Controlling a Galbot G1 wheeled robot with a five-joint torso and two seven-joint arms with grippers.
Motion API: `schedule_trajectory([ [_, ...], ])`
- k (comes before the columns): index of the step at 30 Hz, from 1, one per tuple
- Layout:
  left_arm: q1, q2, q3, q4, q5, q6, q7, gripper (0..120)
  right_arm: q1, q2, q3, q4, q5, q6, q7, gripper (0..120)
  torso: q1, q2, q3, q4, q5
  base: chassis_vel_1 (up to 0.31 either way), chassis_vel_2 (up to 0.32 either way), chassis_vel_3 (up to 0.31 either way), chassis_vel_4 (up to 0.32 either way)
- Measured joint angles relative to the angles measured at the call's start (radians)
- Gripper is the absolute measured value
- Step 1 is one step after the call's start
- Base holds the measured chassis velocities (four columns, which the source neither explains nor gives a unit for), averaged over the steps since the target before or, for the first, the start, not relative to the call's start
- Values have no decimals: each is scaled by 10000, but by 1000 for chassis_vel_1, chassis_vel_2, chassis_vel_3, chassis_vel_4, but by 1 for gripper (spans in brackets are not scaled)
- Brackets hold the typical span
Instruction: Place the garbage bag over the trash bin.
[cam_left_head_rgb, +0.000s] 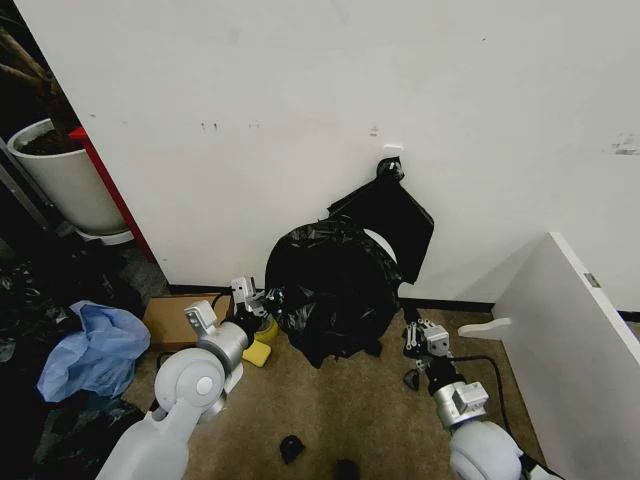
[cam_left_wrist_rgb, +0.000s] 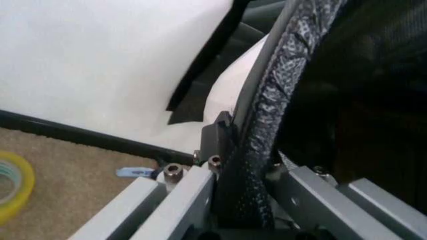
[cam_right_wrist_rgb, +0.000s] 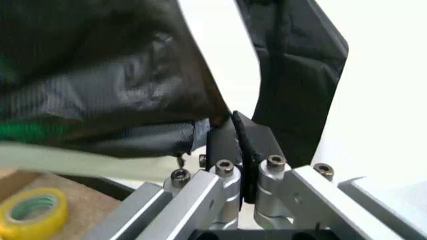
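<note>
Against the white wall (cam_left_head_rgb: 300, 90), one trash bin (cam_left_head_rgb: 383, 243) is held above tan carpet, nearly all wrapped by one glossy garbage bag (cam_left_head_rgb: 325, 285); just a sliver of cream rim shows at back. Left gripper (cam_left_head_rgb: 262, 297) sits at the bag's left side, fingers pinched on a twisted edge of plastic. Right gripper (cam_left_head_rgb: 420, 338) is low beside the bin's right, fingers closed together, an edge of the bag held in them. Risk: thin film could tear or slip from the left pinch if tugged, or the light bin could tip. Also: one flat black bag (cam_left_head_rgb: 395, 215) hung on the wall, one yellow tape roll (cam_right_wrist_rgb: 32, 210), one blue cloth (cam_left_head_rgb: 95, 350), one plant pot (cam_left_head_rgb: 65, 175).
</note>
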Motion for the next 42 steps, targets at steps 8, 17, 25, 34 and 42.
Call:
schedule_trajectory([
  [8, -16, -29, 4, -174, -114, 144, -80, 0, 278, 273, 93, -718, -737, 550, -217, 0, 0, 0, 0, 0, 1, 0, 0, 0, 0],
  [17, -201, -155, 173, 298, -108, 109, -250, 0, -596, -579, 1193, -687, 230, 3852, -3850, 20, 0, 0, 0, -1, 0, 0, 0, 0, 0],
  [25, -208, -171, 490, 471, -155, 97, -664, 0, -911, -629, 3384, -1653, 3079, 5028, -7666, 54, 0, 0, 0, -1, 1, 0, 0, 0, 0],
  [34, -49, -557, 1118, -159, -3023, 2200, -5261, 0, -1587, 1272, 4309, 587, -877, 3526, -1938, 91, 0, 1, -1, -1, 0, 0, 0, 0, 0],
  [42, -217, -367, 1263, 389, -4797, 3061, -7016, 0, -2298, 2404, 3153, 1604, -3465, 3437, -735, 100, -1, 1, -1, -1, -2, 0, 0, 0, 0],
])
